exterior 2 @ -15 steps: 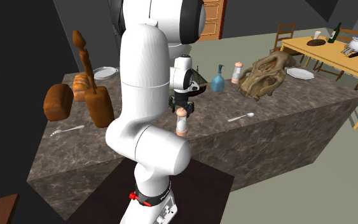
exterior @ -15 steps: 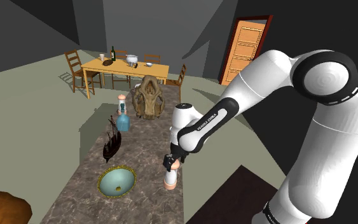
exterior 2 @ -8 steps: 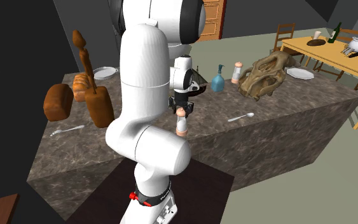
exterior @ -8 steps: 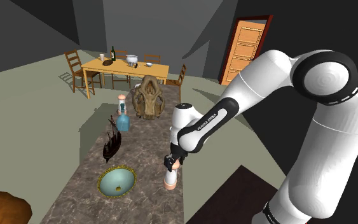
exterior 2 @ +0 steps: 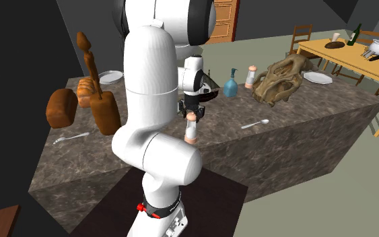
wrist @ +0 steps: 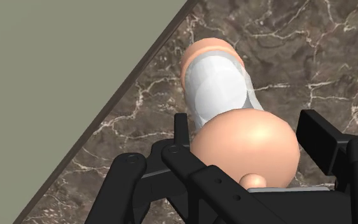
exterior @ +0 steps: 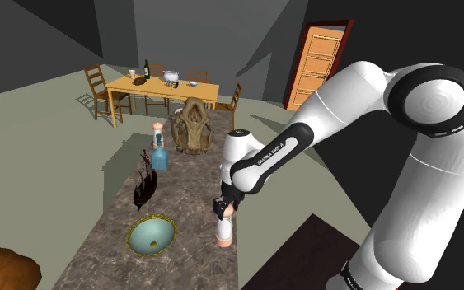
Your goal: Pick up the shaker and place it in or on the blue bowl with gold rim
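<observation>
Jaws are clamping the peach cap of the shaker — it is standing upright near the edge of the marble desk, near the blue bowl. Farther along, a model ship, a blue bottle and a skull are sitting.

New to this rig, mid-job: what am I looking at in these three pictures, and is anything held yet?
The machine is one white robot arm on a stand, with a black gripper. The shoulder view looks down over the marbled counter from beside the stand; the second exterior view looks from behind the arm; the wrist view looks along the gripper. On the counter: the shaker, the blue bowl with gold rim, a ship model, a blue bottle, a second shaker, a skull. The gripper is down over the shaker's top; the shaker stands on the counter, and whether it is gripped I cannot tell.
</observation>
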